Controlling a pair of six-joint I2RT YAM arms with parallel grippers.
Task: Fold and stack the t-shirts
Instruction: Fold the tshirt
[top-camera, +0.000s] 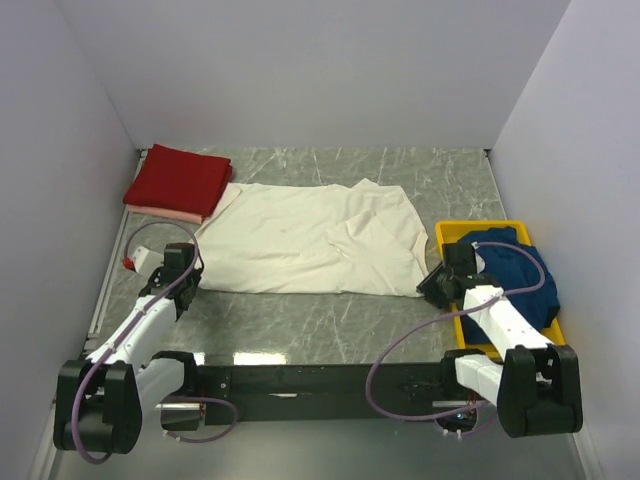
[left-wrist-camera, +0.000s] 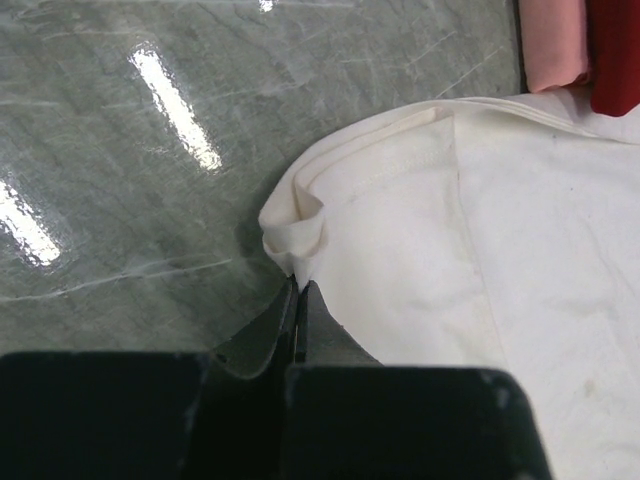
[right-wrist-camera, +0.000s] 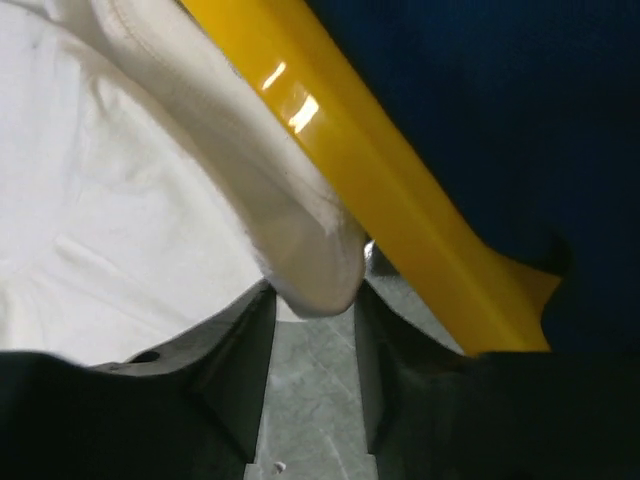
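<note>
The left end effector (left-wrist-camera: 298, 290) is pinched shut on the cream shirt's (top-camera: 300, 240) near-left corner. The right end effector (right-wrist-camera: 312, 310) stands open around the near-right corner, hard against the bin (right-wrist-camera: 400, 200). Closing there could catch the rim, and the shirt, spread mid-bench (top-camera: 330, 325), would drag askew. How much hem the left holds is unclear. The pink shirt (top-camera: 165, 212) is mostly hidden under the red shirt (top-camera: 180, 178).
</note>
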